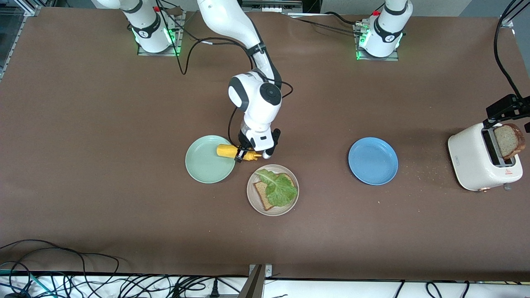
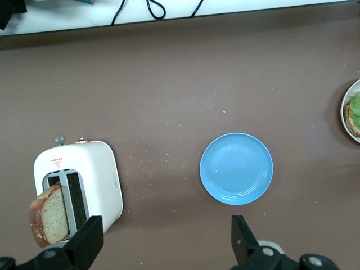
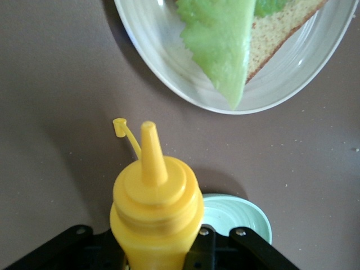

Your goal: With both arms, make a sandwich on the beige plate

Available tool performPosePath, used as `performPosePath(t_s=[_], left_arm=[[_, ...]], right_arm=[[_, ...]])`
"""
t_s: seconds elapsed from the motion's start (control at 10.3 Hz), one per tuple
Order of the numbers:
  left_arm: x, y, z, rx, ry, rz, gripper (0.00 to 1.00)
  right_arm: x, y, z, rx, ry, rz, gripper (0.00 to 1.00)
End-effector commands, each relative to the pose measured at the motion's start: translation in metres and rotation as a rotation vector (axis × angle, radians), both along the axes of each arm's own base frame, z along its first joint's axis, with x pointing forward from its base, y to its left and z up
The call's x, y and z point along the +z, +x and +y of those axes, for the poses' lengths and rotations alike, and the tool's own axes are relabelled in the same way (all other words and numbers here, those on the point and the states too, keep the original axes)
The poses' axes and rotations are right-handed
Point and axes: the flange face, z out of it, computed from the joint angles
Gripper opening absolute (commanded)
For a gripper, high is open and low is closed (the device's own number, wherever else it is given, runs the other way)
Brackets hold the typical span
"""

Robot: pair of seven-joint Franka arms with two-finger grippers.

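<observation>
The beige plate (image 1: pixel 281 210) holds one bread slice (image 1: pixel 263 195) with a green lettuce leaf (image 1: pixel 280 189) on top. My right gripper (image 1: pixel 245 155) is shut on a yellow mustard bottle (image 1: pixel 227 151), held over the rim of the mint-green plate (image 1: pixel 205 167) beside the beige plate. In the right wrist view the bottle (image 3: pixel 154 208) points its uncapped nozzle toward the beige plate (image 3: pixel 157 50) and lettuce (image 3: pixel 222 39). A second bread slice (image 1: pixel 510 140) sticks out of the toaster (image 1: pixel 476 161). My left gripper (image 2: pixel 166 229) is open and empty, high over the table between toaster (image 2: pixel 101 180) and blue plate (image 2: pixel 236 167).
The empty blue plate (image 1: pixel 372 160) lies toward the left arm's end, between the beige plate and the toaster. Crumbs lie scattered by the toaster. Cables run along the table edge nearest the front camera.
</observation>
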Motion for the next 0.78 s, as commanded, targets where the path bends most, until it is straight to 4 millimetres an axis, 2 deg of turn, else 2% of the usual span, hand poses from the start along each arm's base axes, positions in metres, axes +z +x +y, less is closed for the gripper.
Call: performPosePath(t_s=[0.0, 0.1, 0.19, 0.39, 0.49, 0.68], left_arm=[[0.0056, 0.0000, -0.0008, -0.001, -0.019, -0.002, 1.00], [0.0056, 0.0000, -0.0008, -0.002, -0.019, -0.002, 1.00], [0.0056, 0.0000, -0.0008, -0.002, -0.019, -0.002, 1.00], [0.0056, 0.0000, -0.0008, -0.002, -0.019, -0.002, 1.00], [0.0056, 0.0000, -0.0008, -0.002, -0.019, -0.002, 1.00], [0.0056, 0.0000, -0.0008, -0.001, -0.019, -0.002, 1.00]], right_arm=[[0.0171, 0.0099, 0.0031, 0.026, -0.096, -0.029, 0.00], [0.0221, 0.0179, -0.0024, 0.018, -0.112, -0.029, 0.00], [0.0269, 0.0195, 0.0002, 0.016, -0.114, -0.026, 0.00], [0.0250, 0.0172, 0.0008, 0.016, -0.130, -0.016, 0.00], [0.0191, 0.0098, 0.0062, 0.023, -0.136, -0.001, 0.00], [0.0230, 0.0100, 0.0068, 0.023, -0.126, 0.002, 0.00]])
